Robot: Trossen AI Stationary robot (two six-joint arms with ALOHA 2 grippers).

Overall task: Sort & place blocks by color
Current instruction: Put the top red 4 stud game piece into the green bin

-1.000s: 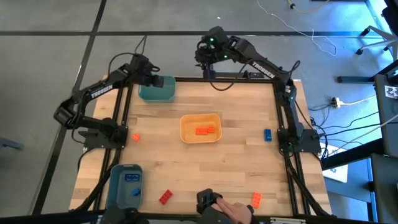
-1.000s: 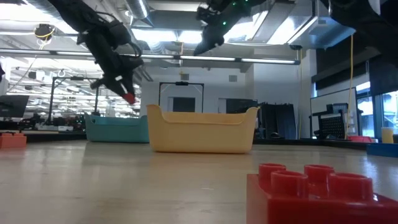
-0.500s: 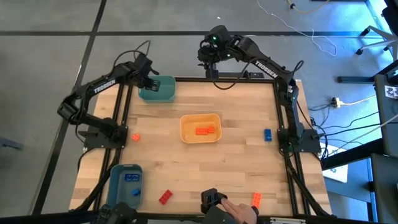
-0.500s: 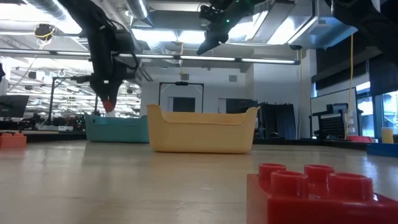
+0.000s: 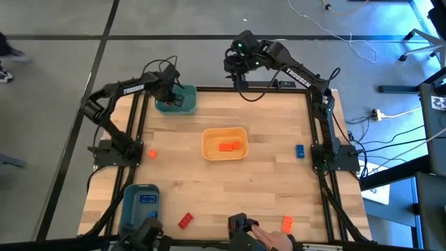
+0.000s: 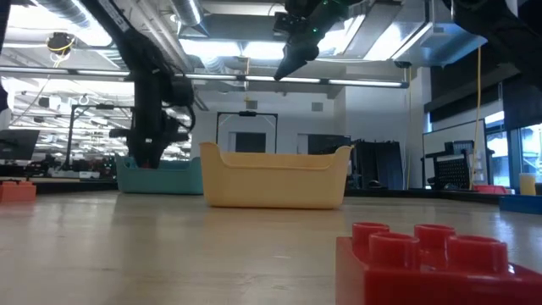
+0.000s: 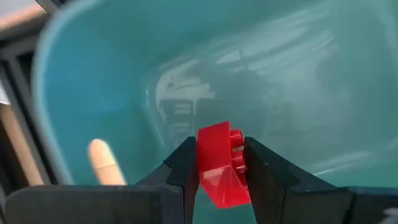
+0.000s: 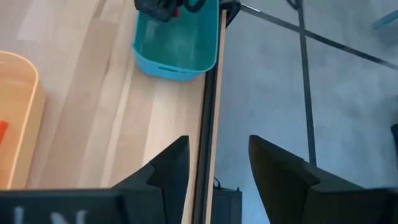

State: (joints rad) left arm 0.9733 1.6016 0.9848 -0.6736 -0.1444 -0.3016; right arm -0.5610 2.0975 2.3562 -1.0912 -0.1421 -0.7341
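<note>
Presently the red block (image 7: 221, 163) sits clamped between the fingers of the left gripper (image 7: 219, 168), hanging inside the teal bin (image 7: 87, 99). Risk: released tilted, it may bounce off the wall. Right gripper (image 8: 213, 158), jaws apart and empty, waits high past the table's far edge.

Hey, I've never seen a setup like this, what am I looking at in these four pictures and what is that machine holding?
Two robot arms work at a wooden table. One picture looks straight down, one looks level across the tabletop, and two come from cameras on the wrists. The left tool holds a red block inside the teal bin. The right tool hangs open past the table's far edge. A yellow-orange bin holds orange blocks; a blue bin and loose blocks also lie there.
</note>
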